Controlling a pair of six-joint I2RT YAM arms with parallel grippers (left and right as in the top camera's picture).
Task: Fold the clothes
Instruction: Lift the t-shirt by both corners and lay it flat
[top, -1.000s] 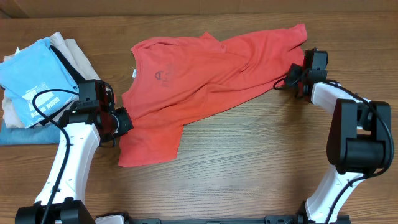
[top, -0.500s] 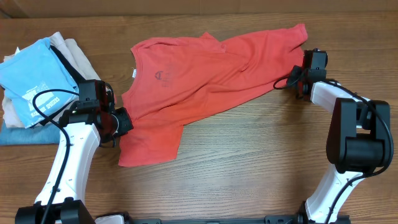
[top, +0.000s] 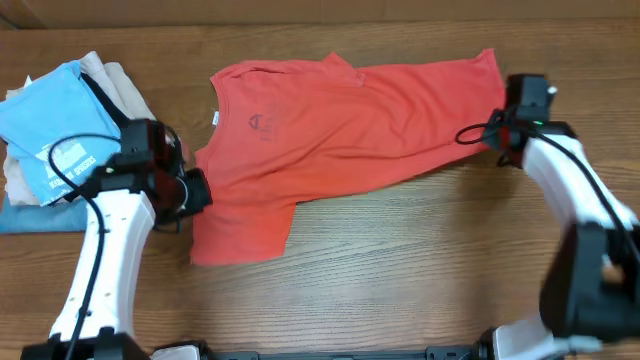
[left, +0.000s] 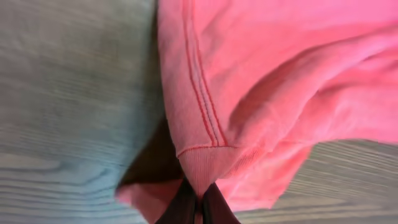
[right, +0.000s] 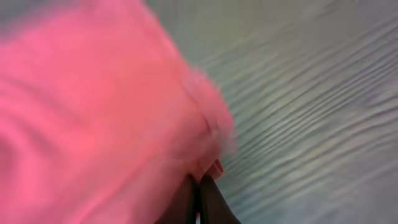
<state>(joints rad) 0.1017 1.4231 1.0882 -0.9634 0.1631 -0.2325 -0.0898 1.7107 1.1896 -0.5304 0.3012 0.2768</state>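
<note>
A: Pinching anything, the left gripper (top: 196, 190)?

B: Yes. Its jaws are closed on an edge of the red T-shirt (top: 330, 130). In the left wrist view the stitched hem (left: 200, 124) runs straight up from the closed tips.

A: And the right gripper (top: 497, 134)?

B: Clamped shut too, on the shirt's opposite corner. The cloth bunches right at its tips, though its wrist view is blurred.

A: Where does the shirt lie?

B: Stretched between the two grippers on the wooden table (top: 420, 260), with its chest graphic (top: 262, 123) facing up. On the left gripper's other side, away from the T-shirt, a light blue folded shirt (top: 50, 140) tops a stack of garments.
</note>
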